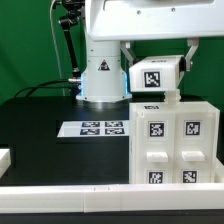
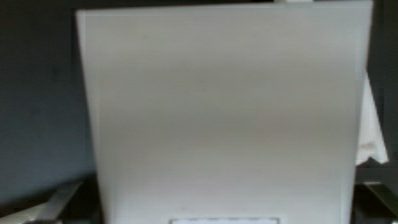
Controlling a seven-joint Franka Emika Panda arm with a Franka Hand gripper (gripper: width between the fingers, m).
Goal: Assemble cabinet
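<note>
Since it probably goes on top, the gripper [image 1: 157, 62] pinches a white tagged plastic block [image 1: 152, 78] above the boxy white cabinet [image 1: 172, 148], lower right.

Gripper [image 1: 158, 60] raised, pointing straight down

The large white boxy plastic cabinet [image 1: 170, 150] right under the hand [image 1: 157, 58] is plain white all over, dotted with small square tags in a blocky black-and-white pattern. In the wrist view the held block is a pale grey-white face against dark surroundings. Below the hand, the matt black tabletop [image 1: 40, 140] is uniform. The thin flat white marker board [image 1: 100, 128], lower than the hand and towards the exterior view's left, carries four black-and-white tags. The white robot base [image 1: 100, 85] beside the hand has a triangle sign with a bluish tint around it. The green backdrop [image 1: 30, 40] is plain.
</note>
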